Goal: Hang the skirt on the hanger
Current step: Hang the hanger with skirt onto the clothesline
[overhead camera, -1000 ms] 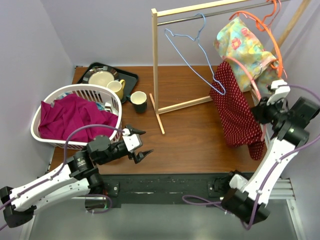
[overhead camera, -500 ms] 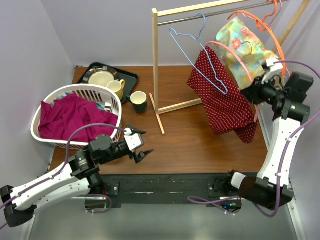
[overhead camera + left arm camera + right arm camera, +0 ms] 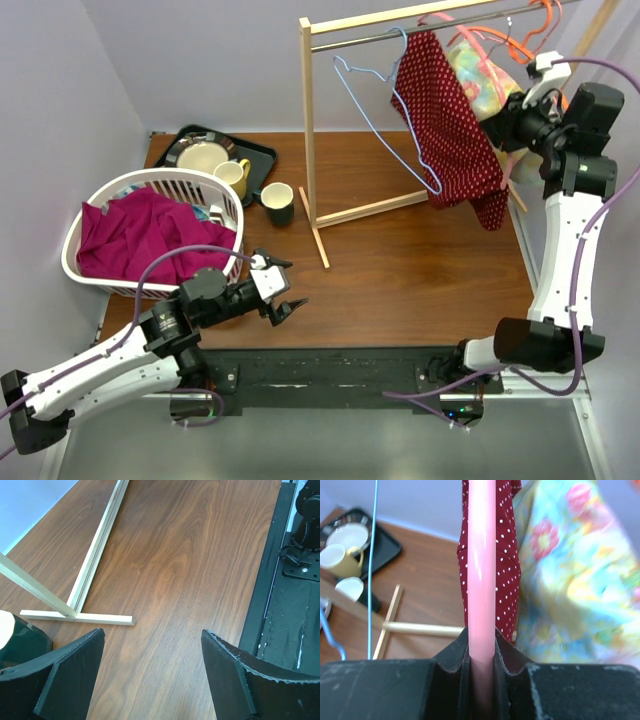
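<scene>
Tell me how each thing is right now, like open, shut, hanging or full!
Left gripper: open, empty, above the table.
Right gripper: shut on the pink hanger.
Pink hanger: held up by the right gripper, carrying the red dotted skirt.
Red dotted skirt: draped on the pink hanger.
Blue hanger: hanging on the rail, bare.
Floral garment: hanging by the rail.
Laundry basket: holds magenta cloth.
Yellow mug: upright on the tray.
Dark green cup: upright on the table.

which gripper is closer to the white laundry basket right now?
Left. The left gripper sits open just right of the laundry basket; the right gripper is far off, up at the clothes rack, shut on the pink hanger.
</scene>
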You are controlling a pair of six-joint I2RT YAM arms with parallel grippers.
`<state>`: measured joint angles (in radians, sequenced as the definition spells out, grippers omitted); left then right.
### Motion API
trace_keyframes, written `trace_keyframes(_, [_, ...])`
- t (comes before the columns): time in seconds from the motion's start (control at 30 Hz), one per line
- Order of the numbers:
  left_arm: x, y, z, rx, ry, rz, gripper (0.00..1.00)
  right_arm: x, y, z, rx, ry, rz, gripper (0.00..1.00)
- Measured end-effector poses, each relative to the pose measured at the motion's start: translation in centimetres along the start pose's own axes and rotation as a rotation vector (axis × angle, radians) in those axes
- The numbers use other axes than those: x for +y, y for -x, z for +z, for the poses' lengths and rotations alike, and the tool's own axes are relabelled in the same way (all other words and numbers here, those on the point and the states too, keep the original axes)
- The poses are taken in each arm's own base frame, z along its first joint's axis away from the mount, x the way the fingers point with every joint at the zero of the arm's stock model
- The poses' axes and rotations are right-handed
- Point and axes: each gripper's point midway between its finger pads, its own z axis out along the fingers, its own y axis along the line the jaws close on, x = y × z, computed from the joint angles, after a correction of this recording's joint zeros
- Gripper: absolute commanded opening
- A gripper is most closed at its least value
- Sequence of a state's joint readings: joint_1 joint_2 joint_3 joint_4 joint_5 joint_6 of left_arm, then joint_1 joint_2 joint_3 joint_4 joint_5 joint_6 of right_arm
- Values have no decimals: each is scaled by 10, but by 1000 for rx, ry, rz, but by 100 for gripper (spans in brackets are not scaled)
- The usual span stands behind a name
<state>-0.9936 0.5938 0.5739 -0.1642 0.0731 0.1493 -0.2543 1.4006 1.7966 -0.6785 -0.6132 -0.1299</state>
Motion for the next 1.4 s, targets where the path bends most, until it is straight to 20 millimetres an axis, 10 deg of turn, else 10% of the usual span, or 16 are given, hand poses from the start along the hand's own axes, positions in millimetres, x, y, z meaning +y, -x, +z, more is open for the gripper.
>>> trace_keyframes(0.23, [3,-3,2,12,9,-3,83,-19,27,18,-52,-35,30,0])
trace_keyframes(0.73, [5,-5,2,20,16,-5,83,-47,4,46,1,-99,86,1])
trace_keyframes(1.0, [7,-5,2,21,21,-6,83,-51,5,47,-3,-104,39,73])
trace_keyframes(1.17, [12,-9,3,36,54,-23,83,-43,15,14,-29,-162,-54,89])
trace_keyframes(1.4, [27,-18,4,71,158,-100,83,8,43,-81,-161,-226,-229,90])
